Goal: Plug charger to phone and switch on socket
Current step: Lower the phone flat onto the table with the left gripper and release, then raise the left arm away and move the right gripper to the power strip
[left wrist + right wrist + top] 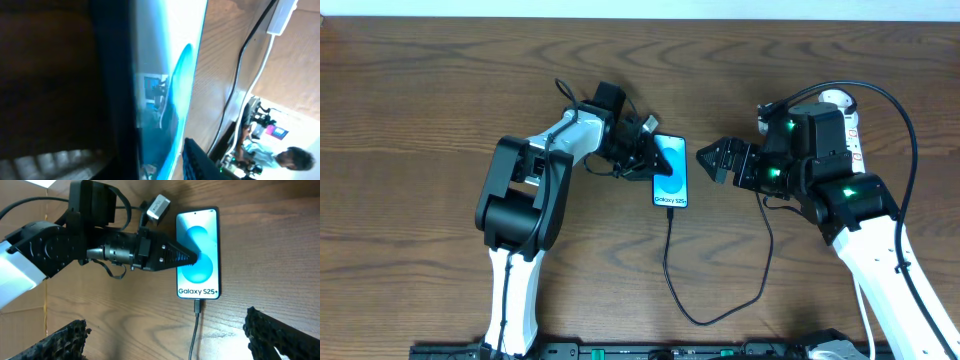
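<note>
The phone (672, 180) lies flat mid-table with its blue "Galaxy S25" screen up; it also shows in the right wrist view (200, 240) and, close up, in the middle of the left wrist view (170, 75). My left gripper (655, 162) is partly open, and its tips rest on the screen near the phone's left edge (194, 260). The black charger (672, 260) has its plug tip (199, 305) seated in the phone's bottom edge and loops down and right. My right gripper (713, 160) is open and empty just right of the phone (165, 335). The white socket (850, 112) lies at the back right, partly hidden by my right arm.
My left arm's body (520, 190) stretches across the table left of the phone. The charger's loop (720, 318) reaches toward the front edge, then rises toward my right arm. A white block with a white cord (281, 17) shows far off in the left wrist view.
</note>
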